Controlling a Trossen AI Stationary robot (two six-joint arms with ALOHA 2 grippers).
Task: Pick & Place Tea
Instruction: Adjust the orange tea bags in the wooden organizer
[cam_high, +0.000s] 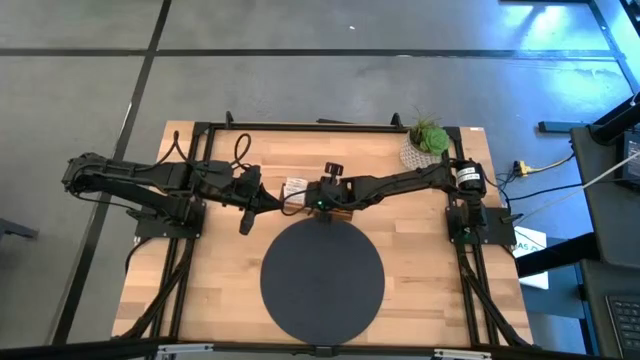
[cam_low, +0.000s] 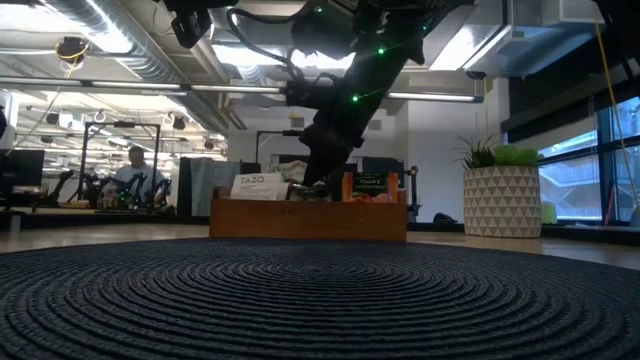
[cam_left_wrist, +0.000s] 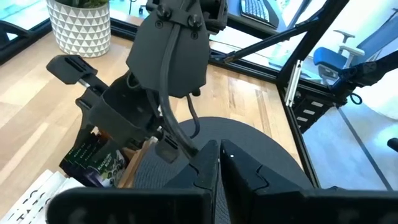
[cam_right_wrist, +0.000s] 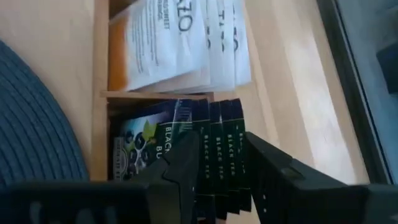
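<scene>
The tea sachets stand upright in the brown wooden tray (cam_low: 308, 220) at the far side of the dark round mat (cam_high: 322, 278). White-and-orange sachets (cam_right_wrist: 180, 43) fill one compartment and black ones (cam_right_wrist: 221, 146) the compartment beside it. My right gripper (cam_right_wrist: 227, 180) is open and reaches down into the black compartment, a finger on either side of several black sachets. My left gripper (cam_left_wrist: 219, 168) is shut and hovers left of the tray (cam_high: 345, 211), near the mat's far-left rim. My right gripper comes at the top edges of the black sachets (cam_right_wrist: 224, 163) from above, its fingers across the row with several sachets between them. The sachets still stand in the tray. Whether the fingers (cam_right_wrist: 180, 165) touch them, I cannot tell.
A white patterned plant pot (cam_high: 425, 145) stands at the table's far right corner. The mat (cam_low: 320, 300) covers the near middle of the table. The left arm (cam_high: 150, 180) stretches in close beside the right gripper (cam_high: 322, 203). A person sits in the room beyond (cam_low: 135, 170).
</scene>
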